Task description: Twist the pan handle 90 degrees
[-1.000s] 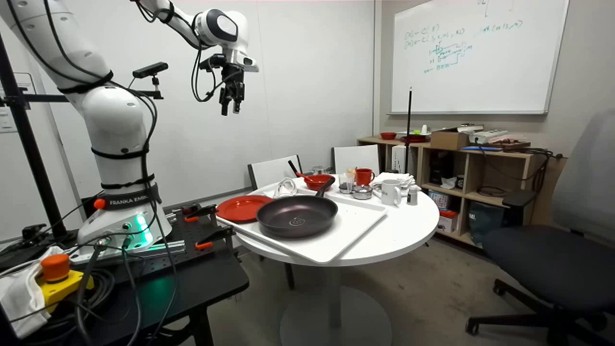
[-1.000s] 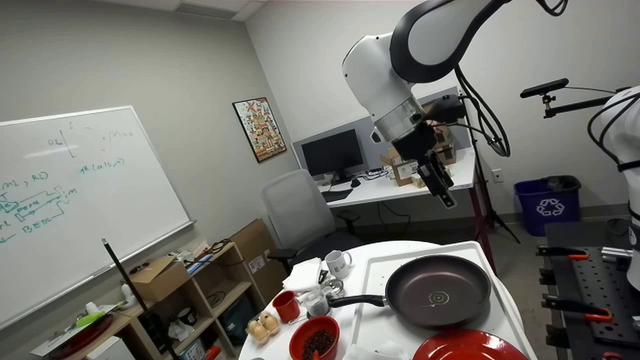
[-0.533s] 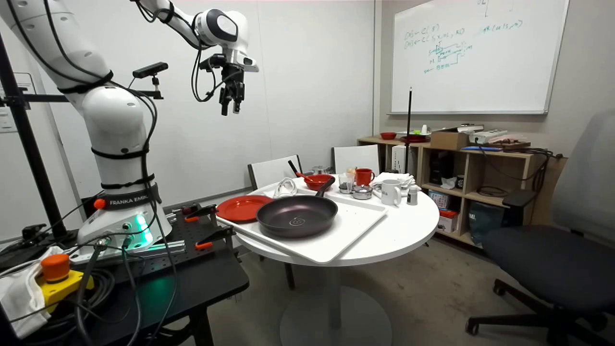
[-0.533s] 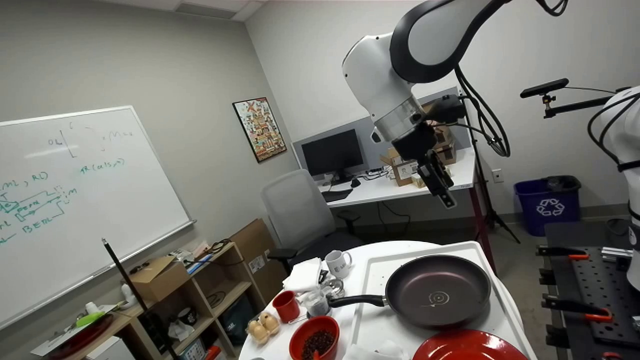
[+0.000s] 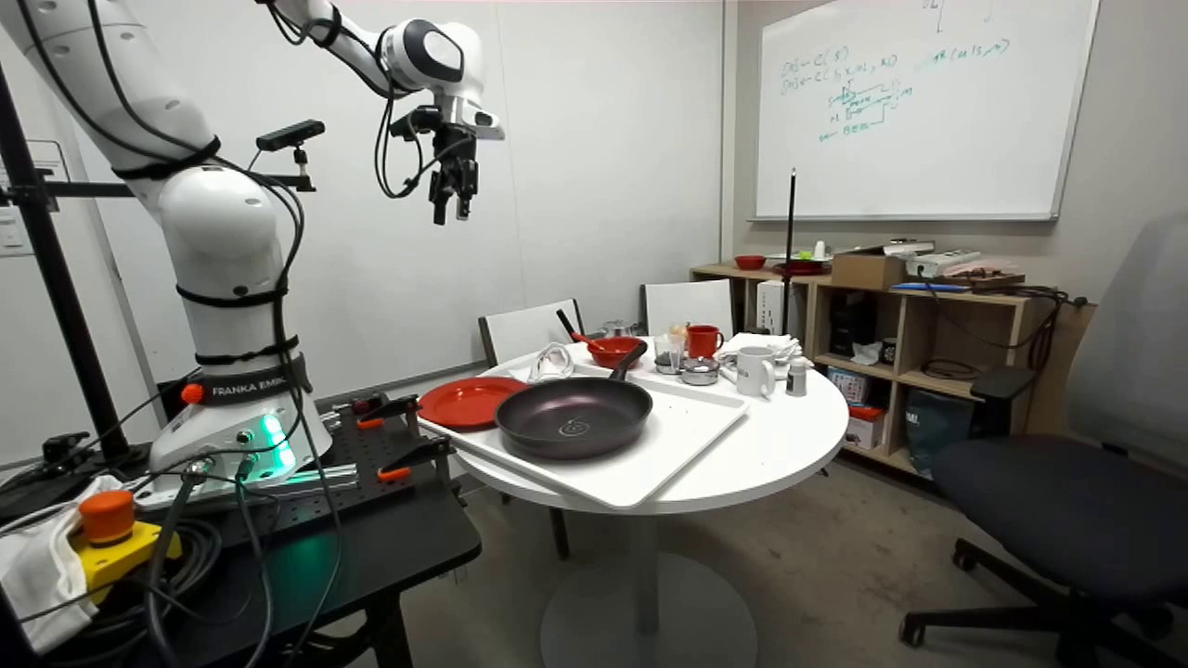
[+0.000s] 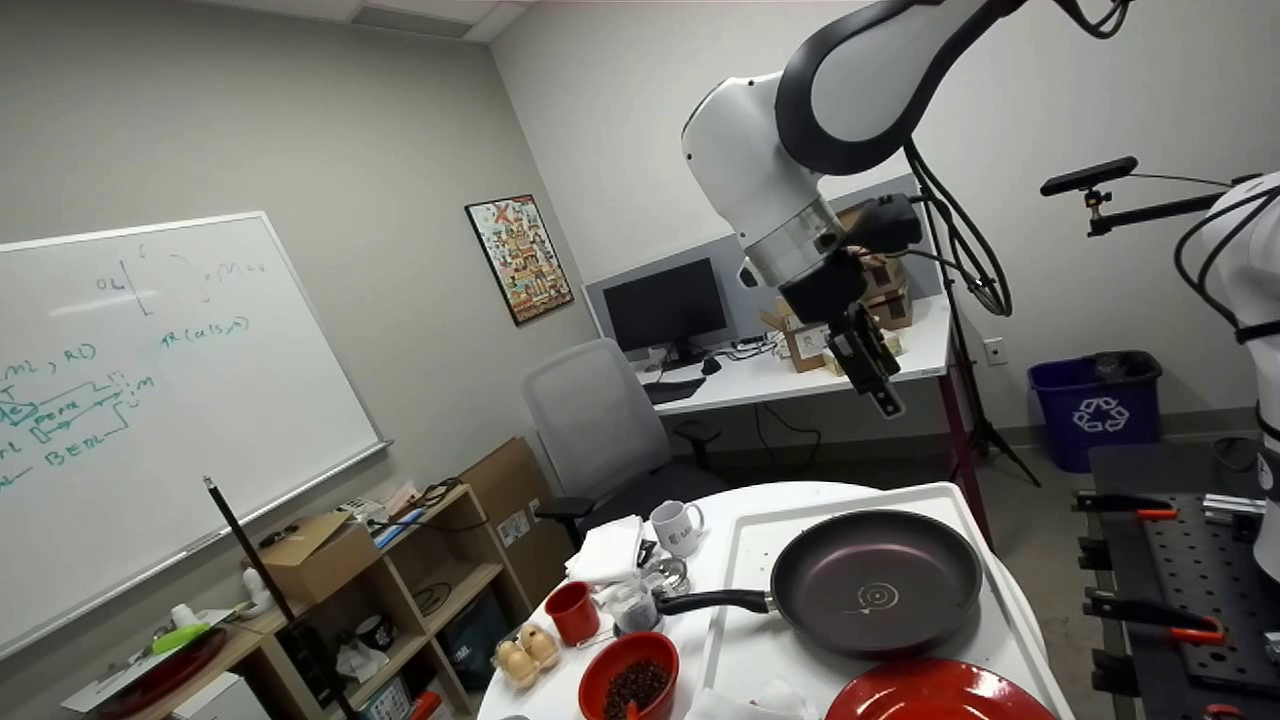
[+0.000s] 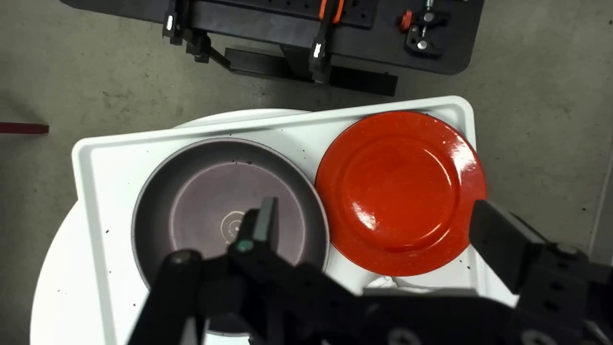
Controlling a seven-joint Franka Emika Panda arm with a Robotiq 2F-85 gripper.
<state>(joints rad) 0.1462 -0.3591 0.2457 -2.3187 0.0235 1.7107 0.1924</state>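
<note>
The pan [image 6: 880,585], likely rigid and fairly heavy, lies on the tray [image 5: 689,429] beside the red plate [image 7: 397,189], so the tool [image 5: 451,220] (empty, jaws spread wide) would best pinch its possibly slippery handle [image 6: 718,600], jutting over the tray's edge, around mid-length.

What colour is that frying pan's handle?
The pan handle is black; an exterior view shows it best.

The arm [image 5: 218,223] stands tall on its base [image 5: 215,425] and reaches outward; wrist [image 5: 461,85] and gripper [image 5: 451,219] hang higher than the base, well apart from it, pointing down, the 2 jaws spread wide.
</note>
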